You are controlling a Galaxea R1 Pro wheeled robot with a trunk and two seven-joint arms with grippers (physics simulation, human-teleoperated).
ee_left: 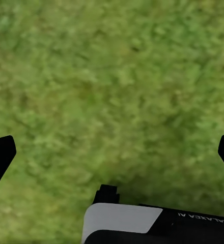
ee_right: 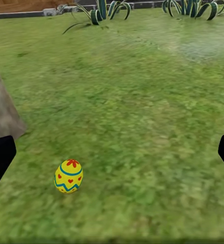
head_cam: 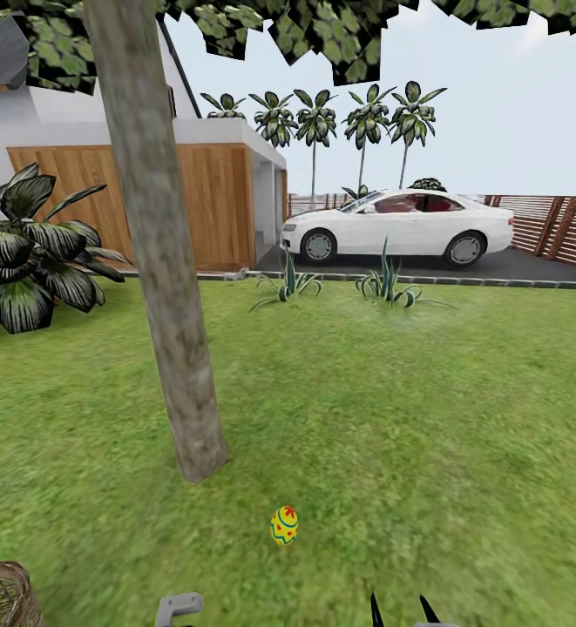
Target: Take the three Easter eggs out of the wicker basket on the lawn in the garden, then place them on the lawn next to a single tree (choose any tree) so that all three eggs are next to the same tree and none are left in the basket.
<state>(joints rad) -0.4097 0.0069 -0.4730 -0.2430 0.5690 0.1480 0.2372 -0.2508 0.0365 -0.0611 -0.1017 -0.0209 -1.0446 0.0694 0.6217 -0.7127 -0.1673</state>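
- I see the lawn (head_cam: 427,418), mottled green, spreading wide.
- The tree (head_cam: 161,261) stands on it, trunk pale grey-brown.
- The wicker basket (head_cam: 4,596) sits at my left.
- One Easter egg (head_cam: 284,525), yellow with red flowers and blue zigzags, lies near the trunk.
- Left pincer (ee_left: 112,152), marked "GALAXEA AI", and right pincer (ee_right: 112,157) gape apart, empty.

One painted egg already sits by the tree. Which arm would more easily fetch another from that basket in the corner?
Probably the left. The brown woven wicker basket sits at the robot's left, nearer the open left gripper. The open right gripper faces the yellow painted Easter egg beside the pale grey-brown tree trunk.
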